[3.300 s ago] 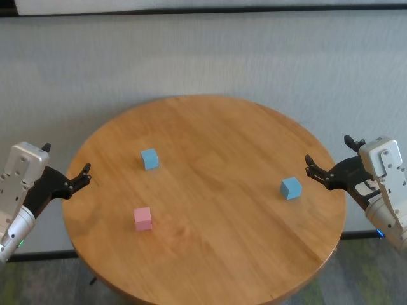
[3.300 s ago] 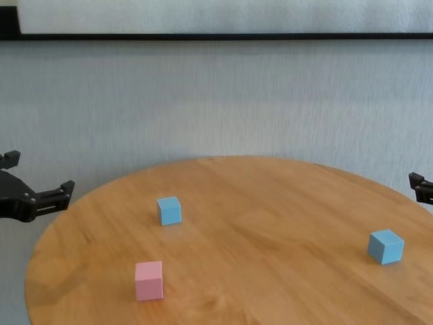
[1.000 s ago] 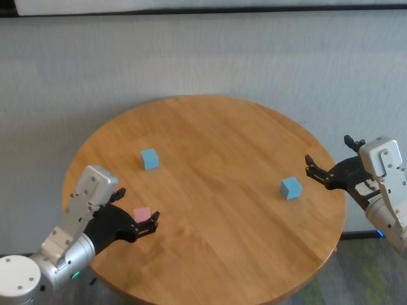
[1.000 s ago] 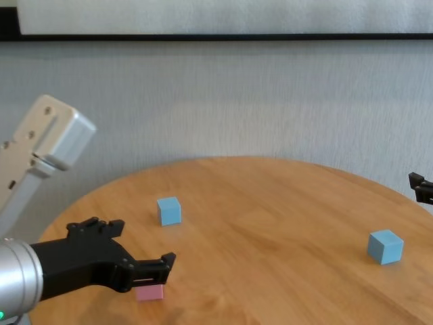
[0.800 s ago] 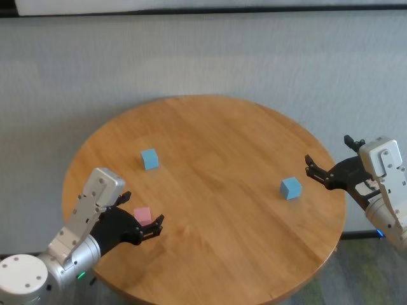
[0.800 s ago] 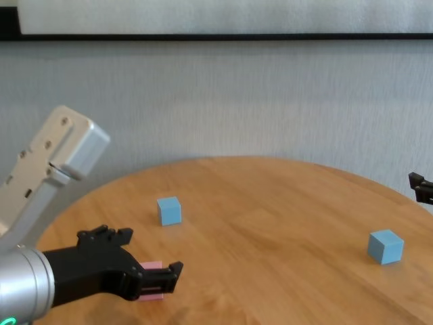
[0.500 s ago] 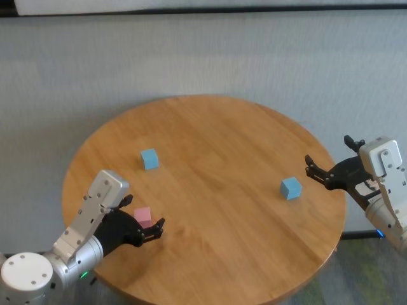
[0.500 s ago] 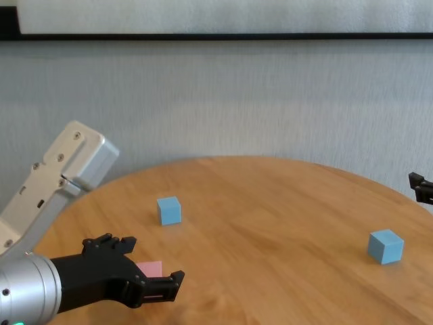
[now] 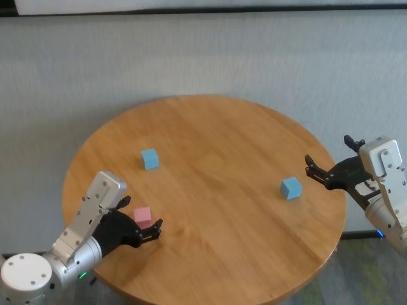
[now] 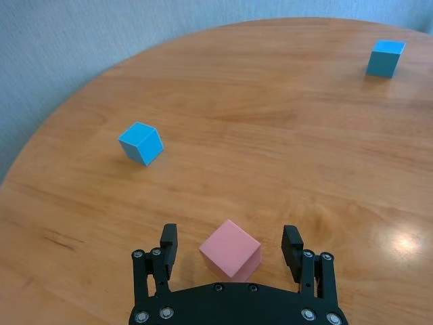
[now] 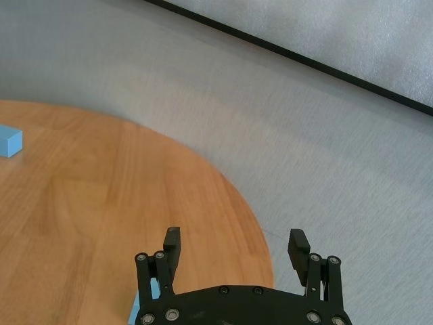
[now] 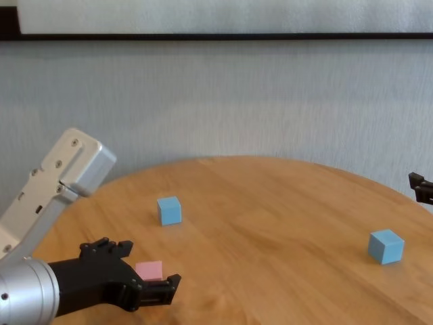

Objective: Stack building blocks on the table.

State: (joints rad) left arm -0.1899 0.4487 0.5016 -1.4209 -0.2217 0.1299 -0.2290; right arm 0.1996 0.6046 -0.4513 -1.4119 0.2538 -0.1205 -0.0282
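Note:
The pale pink block [image 9: 142, 216] sits on the round wooden table [image 9: 222, 133] near its front left. My left gripper [image 9: 144, 215] is open and low over the table, one finger on each side of the pink block [image 10: 230, 249] with a gap on both sides. One light blue block [image 9: 149, 159] lies farther back on the left, also seen in the left wrist view [image 10: 141, 143]. The other light blue block [image 9: 291, 188] lies at the right. My right gripper [image 9: 328, 151] is open and empty at the table's right edge, just right of that block.
A grey wall with a dark strip runs behind the table [image 12: 270, 196]. The table's round edge lies close to both arms. The chest view shows the pink block [image 12: 149, 270] partly behind my left gripper [image 12: 150, 265].
My left arm has swung in from the table's left edge and lowered its open fingers around the pink block. The blocks and my right arm have not moved.

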